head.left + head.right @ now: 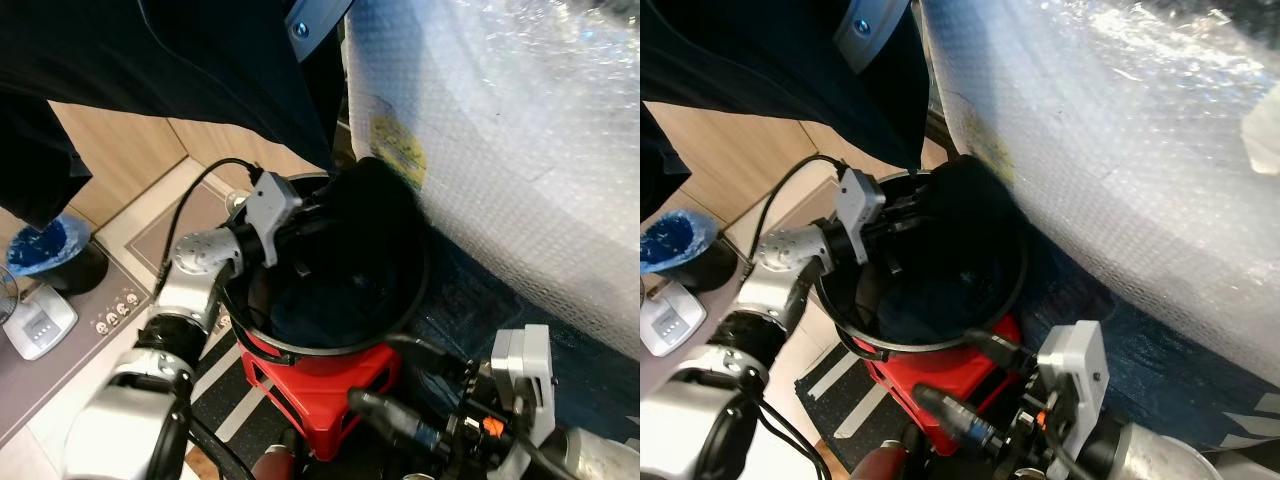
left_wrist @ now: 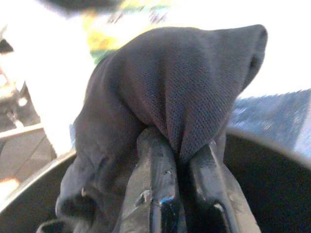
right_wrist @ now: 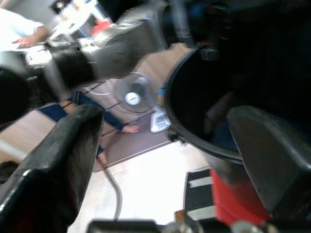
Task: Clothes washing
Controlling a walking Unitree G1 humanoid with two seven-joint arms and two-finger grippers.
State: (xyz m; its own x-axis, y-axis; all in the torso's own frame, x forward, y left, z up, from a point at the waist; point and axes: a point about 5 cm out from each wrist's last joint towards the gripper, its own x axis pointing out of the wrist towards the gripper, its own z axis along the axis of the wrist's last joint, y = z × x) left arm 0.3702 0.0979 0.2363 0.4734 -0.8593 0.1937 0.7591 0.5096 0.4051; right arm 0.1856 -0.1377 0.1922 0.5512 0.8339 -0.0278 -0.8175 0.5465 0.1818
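Cloth of dark mesh, a garment (image 2: 180, 92), is pinched between the left gripper (image 2: 182, 160) jaws above the black bucket (image 1: 415, 300), which sits on a red stand (image 1: 325, 390). Right gripper (image 3: 165, 145) hovers nearby, jaws spread apart.

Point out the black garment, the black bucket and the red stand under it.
black garment (image 2: 180, 87), left wrist view: the bunched fabric above the left gripper (image 2: 180, 160), which pinches it.
black bucket (image 1: 415, 300), left eye view: its rim on the robot's right.
red stand (image 1: 335, 385), left eye view: its front face below the bucket.
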